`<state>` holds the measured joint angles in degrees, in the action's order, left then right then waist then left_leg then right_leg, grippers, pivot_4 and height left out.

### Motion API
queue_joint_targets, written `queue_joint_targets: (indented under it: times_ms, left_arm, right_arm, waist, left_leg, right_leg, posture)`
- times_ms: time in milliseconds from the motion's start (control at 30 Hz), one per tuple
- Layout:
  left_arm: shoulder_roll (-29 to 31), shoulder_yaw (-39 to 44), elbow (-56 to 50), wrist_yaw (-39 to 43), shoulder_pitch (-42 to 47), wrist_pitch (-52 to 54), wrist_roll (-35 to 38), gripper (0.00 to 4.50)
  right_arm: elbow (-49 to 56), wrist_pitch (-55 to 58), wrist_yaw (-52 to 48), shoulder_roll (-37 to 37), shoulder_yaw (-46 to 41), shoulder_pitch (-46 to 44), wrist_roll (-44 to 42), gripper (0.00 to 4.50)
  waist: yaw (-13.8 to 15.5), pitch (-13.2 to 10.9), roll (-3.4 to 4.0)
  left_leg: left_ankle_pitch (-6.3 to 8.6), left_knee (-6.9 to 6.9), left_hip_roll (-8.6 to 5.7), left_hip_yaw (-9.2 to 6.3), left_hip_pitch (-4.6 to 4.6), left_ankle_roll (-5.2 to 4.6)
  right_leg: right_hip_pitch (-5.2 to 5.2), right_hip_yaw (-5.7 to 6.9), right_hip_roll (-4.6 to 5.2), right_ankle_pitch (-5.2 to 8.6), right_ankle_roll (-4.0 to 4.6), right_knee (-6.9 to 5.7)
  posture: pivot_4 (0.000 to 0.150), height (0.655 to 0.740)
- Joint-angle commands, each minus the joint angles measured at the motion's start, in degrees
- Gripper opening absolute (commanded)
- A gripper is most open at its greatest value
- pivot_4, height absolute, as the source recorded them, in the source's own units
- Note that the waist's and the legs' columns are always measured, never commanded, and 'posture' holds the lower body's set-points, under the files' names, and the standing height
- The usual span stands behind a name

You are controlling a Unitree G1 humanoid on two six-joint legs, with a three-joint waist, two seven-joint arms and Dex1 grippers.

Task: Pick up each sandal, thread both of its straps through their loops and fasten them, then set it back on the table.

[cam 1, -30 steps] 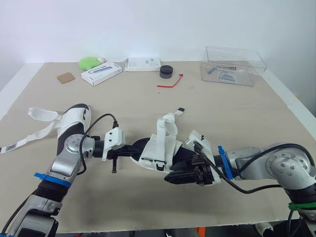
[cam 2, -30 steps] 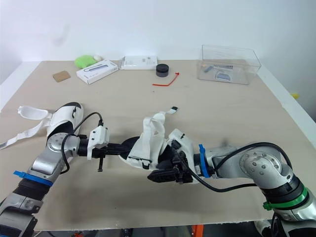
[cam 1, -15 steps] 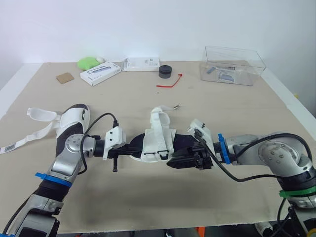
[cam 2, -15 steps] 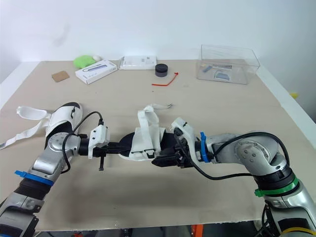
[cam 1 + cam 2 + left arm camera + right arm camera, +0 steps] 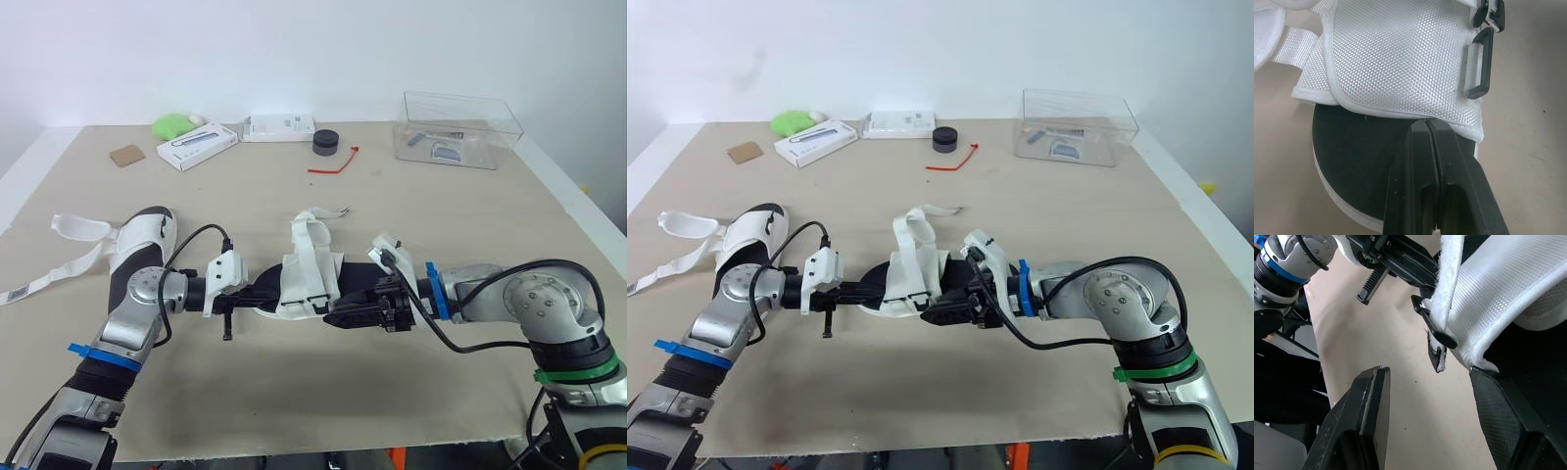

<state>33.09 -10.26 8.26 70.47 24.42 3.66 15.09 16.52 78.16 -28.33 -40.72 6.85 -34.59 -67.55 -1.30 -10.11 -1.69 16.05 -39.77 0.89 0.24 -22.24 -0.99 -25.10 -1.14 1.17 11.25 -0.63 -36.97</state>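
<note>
Both sandals look unfastened in the head view, so we judge most of the task remains: the middle sandal [image 5: 309,284] sits mid-counter [image 5: 294,411] between our left hand [image 5: 257,294] and right hand [image 5: 343,315], strap [image 5: 312,230] arching loose, while the left sandal [image 5: 147,227] lies with straps trailing. In the left wrist view, that hand's fingers [image 5: 1415,161] press together at the white upper's edge. In the right wrist view, the fingers [image 5: 1369,406] gape wide about the middle sandal's side.

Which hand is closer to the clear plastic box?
Right. The right hand is at the sandal's right end, nearer the clear box; the left hand is at its left end, farther away.
</note>
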Motion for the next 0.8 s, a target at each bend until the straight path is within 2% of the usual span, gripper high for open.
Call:
queue_joint_targets:
  times_ms: [33, 533, 800]
  left_arm:
    - [-0.05, -0.25, -0.96, 0.0, -0.35, -0.03, -0.47, 0.0]
    - [-0.29, -0.53, -0.58, -0.11, -0.46, -0.1, -0.93, 0.0]
    - [-0.48, -0.71, -0.51, 0.03, -0.43, -0.14, -1.05, 0.0]
  right_arm:
    - [2.1, 0.35, -0.36, 2.0, -0.95, -1.48, 0.12, 2.8]
    - [12.87, -0.44, -3.96, -0.87, 1.66, 2.62, 5.79, 2.8]
    - [8.85, 1.9, -0.01, 4.2, -2.99, 1.48, 4.45, 2.8]
  waist:
    - [-0.05, 0.0, 0.0]
    - [0.07, 0.0, 0.0]
    - [0.08, 0.0, 0.0]
  left_leg:
    - [0.0, 0.0, 0.01, 0.01, 0.01, 0.0]
    - [-0.01, 0.04, -0.07, 0.02, -0.05, -0.01]
    - [-0.01, 0.05, -0.08, 0.0, -0.04, 0.0]
  right_leg:
    - [0.0, 0.0, -0.01, -0.01, 0.01, 0.0]
    - [-0.03, 0.01, 0.11, 0.03, 0.03, 0.01]
    - [-0.02, 0.02, 0.1, 0.04, 0.02, 0.01]
  posture:
    - [0.15, 0.74]
    - [0.15, 0.74]
    - [0.15, 0.74]
